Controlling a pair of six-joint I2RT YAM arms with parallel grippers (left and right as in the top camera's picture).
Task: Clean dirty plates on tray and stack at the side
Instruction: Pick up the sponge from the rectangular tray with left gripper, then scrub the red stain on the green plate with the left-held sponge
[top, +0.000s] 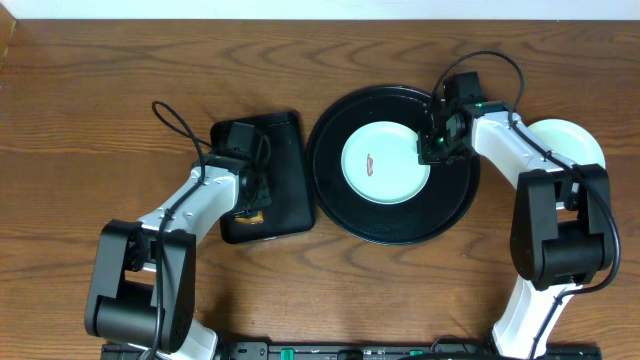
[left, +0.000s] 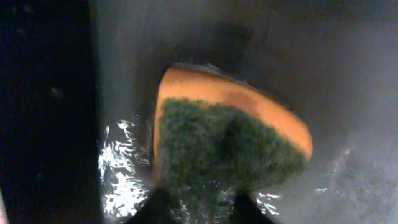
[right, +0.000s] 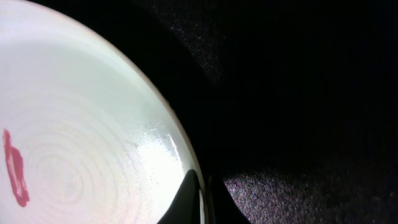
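One pale mint-white plate (top: 385, 160) lies in the middle of the round black tray (top: 340, 205), with a short red smear (top: 371, 163) left of its centre. My right gripper (top: 432, 148) is shut on this plate's right rim. The right wrist view shows one finger over the plate (right: 81, 124), the other outside its edge, and the smear (right: 15, 168) at far left. My left gripper (top: 250, 200) is down in the rectangular black tray (top: 285, 150), shut on an orange sponge (left: 230, 143) whose green scouring face points at the camera. The sponge is pinched narrow between the fingers.
A second pale plate (top: 575, 140) lies on the wooden table right of the round tray, partly under my right arm. The rectangular tray's floor (left: 348, 93) glistens with water around the sponge. Both arm bases stand at the near table edge.
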